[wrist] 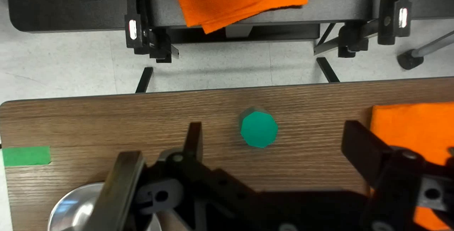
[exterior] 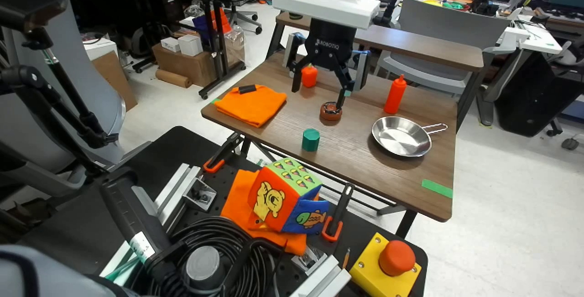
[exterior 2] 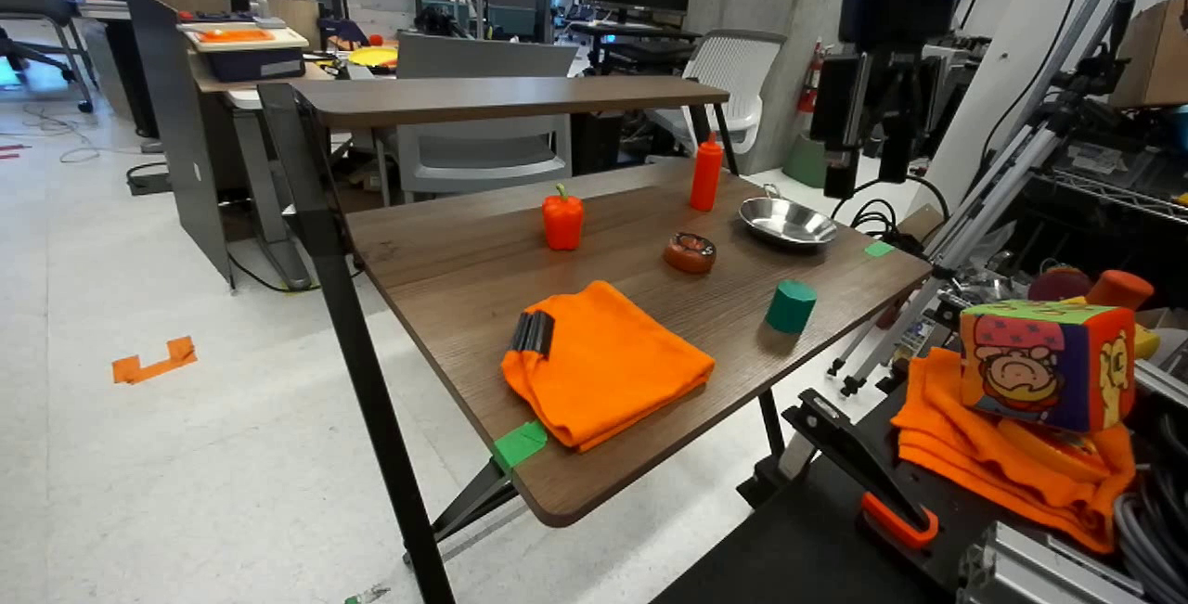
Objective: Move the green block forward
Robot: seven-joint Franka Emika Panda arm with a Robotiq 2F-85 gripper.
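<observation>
jaws spread wide, gripper [exterior: 318, 95] above the table [exterior: 346, 139]. green block [exterior: 310, 140] stands upright near the table's long edge, between orange cloth [exterior: 253, 106] and steel pan [exterior: 401, 136], apart from both.

The black two-fingered Robotiq gripper [exterior: 318, 95] hangs beneath the white, block-shaped wrist section [exterior: 326, 7], pointing downward in both exterior views. In an exterior view, flat grey plates [exterior: 362, 71] flank it on both sides. In the wrist view, its dark, squared fingertips [wrist: 361, 153] stand well apart, the jaws spread wide
</observation>
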